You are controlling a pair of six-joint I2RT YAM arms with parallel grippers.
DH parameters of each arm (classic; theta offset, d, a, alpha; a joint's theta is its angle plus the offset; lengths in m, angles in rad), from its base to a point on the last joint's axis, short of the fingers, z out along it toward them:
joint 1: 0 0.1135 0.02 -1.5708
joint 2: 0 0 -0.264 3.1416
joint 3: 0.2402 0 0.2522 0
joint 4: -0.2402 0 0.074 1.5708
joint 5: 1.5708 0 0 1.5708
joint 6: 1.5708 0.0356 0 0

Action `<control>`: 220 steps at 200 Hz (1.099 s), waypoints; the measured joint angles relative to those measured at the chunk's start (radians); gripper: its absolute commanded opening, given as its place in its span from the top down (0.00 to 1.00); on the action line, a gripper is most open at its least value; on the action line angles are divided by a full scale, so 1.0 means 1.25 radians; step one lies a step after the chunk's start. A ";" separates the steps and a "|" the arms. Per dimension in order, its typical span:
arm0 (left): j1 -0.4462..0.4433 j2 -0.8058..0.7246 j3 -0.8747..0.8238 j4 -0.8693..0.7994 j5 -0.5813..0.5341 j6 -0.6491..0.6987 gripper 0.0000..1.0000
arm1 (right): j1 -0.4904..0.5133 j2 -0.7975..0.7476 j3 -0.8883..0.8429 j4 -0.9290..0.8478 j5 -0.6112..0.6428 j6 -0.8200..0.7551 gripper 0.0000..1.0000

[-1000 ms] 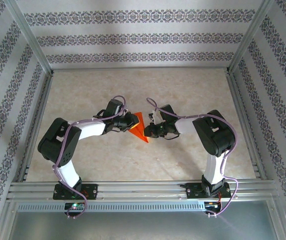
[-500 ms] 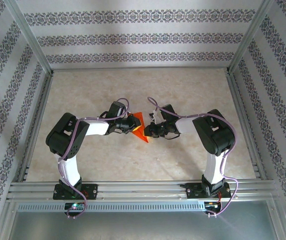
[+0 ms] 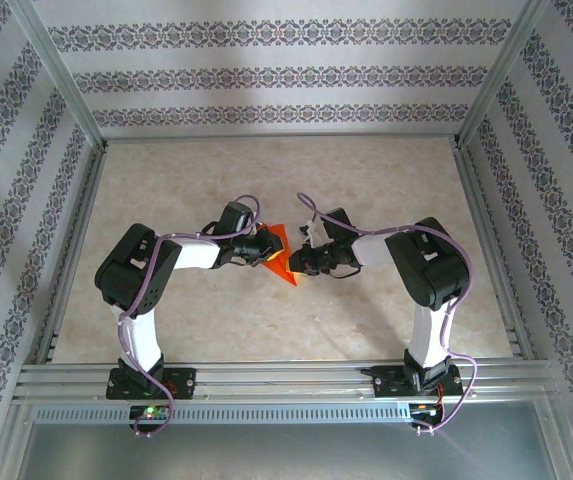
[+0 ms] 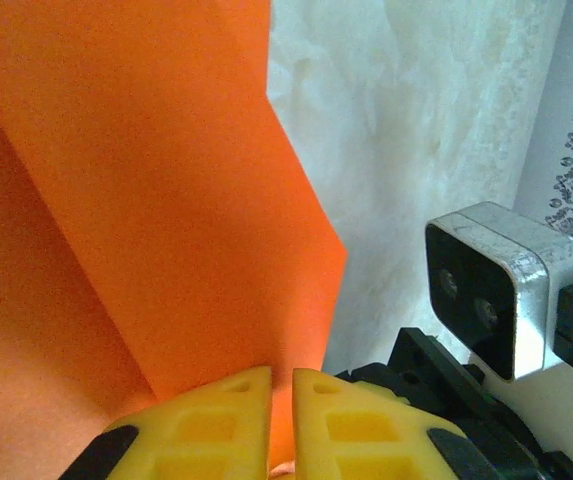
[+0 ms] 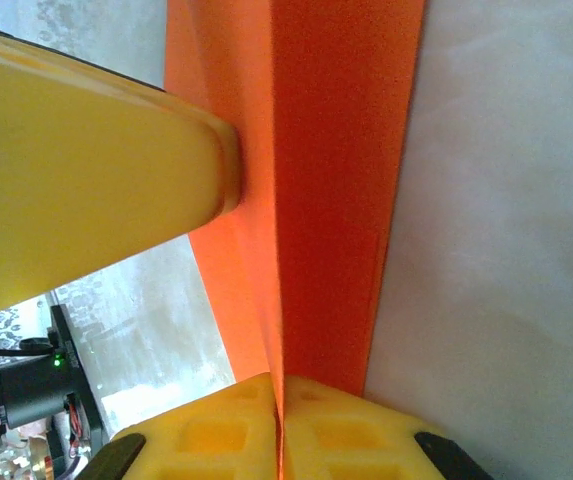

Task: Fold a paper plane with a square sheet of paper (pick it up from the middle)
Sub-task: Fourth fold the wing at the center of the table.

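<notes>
The bright orange-red square sheet of paper [image 3: 280,256] is folded into a pointed wedge with a centre crease and is held just above the tabletop between both arms. My left gripper [image 3: 263,249] is shut on its left side; in the left wrist view the yellow fingertips [image 4: 228,400] pinch the paper [image 4: 166,200] with only a thin slit between them. My right gripper [image 3: 300,265] is shut on the right edge; the right wrist view has its pads closed on the crease of the paper [image 5: 336,200]. The left gripper's yellow finger [image 5: 86,180] touches the sheet from the other side.
The marbled tabletop [image 3: 296,170] is walled in by aluminium rails and patterned panels. The right arm's wrist camera [image 4: 496,290] sits close beside the left gripper. Both arm bases [image 3: 151,385] stand on the front rail.
The left arm's elbow and upper link have swung to the right and straightened up, nudging its gripper slightly toward the paper. The right arm and the paper have hardly moved.
</notes>
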 measured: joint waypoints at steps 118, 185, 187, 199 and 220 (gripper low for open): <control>0.000 0.000 0.000 -0.009 -0.018 0.000 0.87 | -0.003 0.004 0.005 -0.003 -0.014 0.012 0.82; 0.001 0.000 0.000 -0.010 -0.032 -0.001 0.89 | -0.003 0.004 0.005 -0.003 -0.014 0.015 0.83; 0.001 0.000 0.000 -0.010 -0.033 -0.001 0.89 | -0.003 0.004 0.005 -0.003 -0.014 0.015 0.83; 0.001 0.000 0.000 -0.010 -0.035 -0.001 0.89 | -0.003 0.004 0.005 -0.003 -0.014 0.015 0.84; 0.001 0.000 0.000 -0.010 -0.035 -0.003 0.89 | -0.005 0.006 0.005 -0.003 -0.015 0.015 0.84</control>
